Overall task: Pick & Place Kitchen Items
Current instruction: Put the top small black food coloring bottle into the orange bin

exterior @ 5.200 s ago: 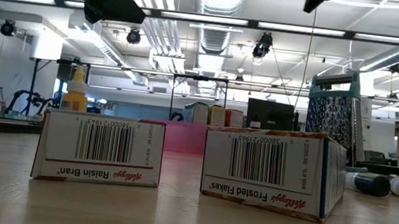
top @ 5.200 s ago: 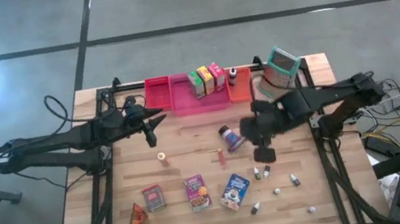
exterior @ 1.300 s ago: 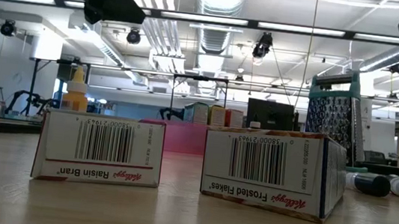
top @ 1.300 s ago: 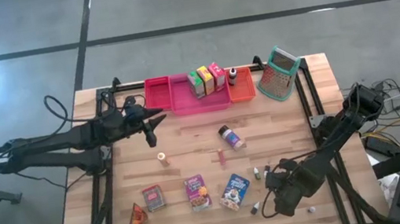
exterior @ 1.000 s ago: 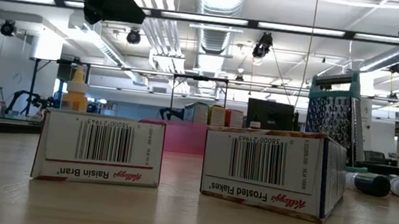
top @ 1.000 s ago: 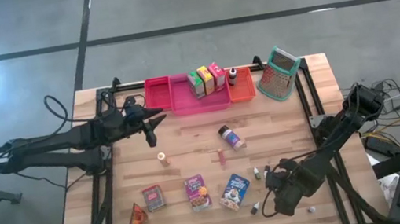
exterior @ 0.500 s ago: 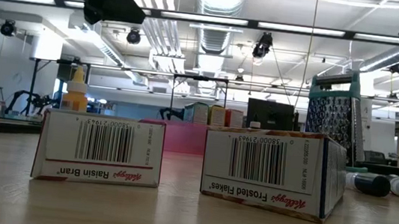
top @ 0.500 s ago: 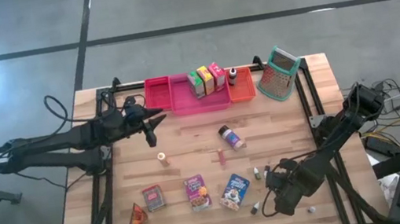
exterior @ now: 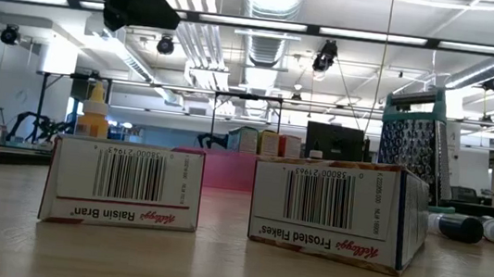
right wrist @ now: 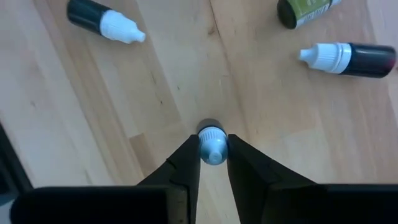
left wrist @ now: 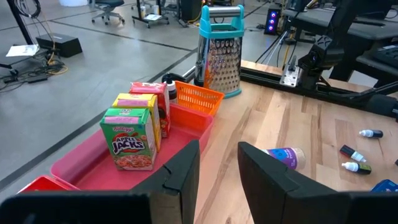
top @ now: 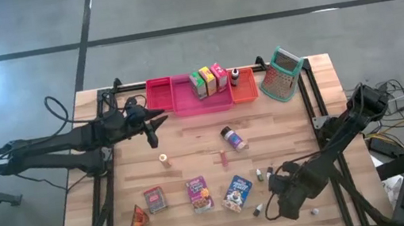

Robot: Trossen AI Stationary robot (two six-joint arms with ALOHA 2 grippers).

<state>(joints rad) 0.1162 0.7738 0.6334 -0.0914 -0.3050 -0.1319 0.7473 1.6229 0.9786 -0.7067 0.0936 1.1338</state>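
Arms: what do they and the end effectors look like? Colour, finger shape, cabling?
Both arms are dark, near-black, slender jointed links. Left end effector and right end effector each have two flat, matte black fingers that taper toward the tips, with no visible markings. Black cables loop behind the left arm; more trail off by the right arm.

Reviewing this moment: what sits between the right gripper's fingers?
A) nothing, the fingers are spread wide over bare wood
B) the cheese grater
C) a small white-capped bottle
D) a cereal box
C: in the right wrist view the right gripper has its fingers closed against the white cap of a small bottle on the table.
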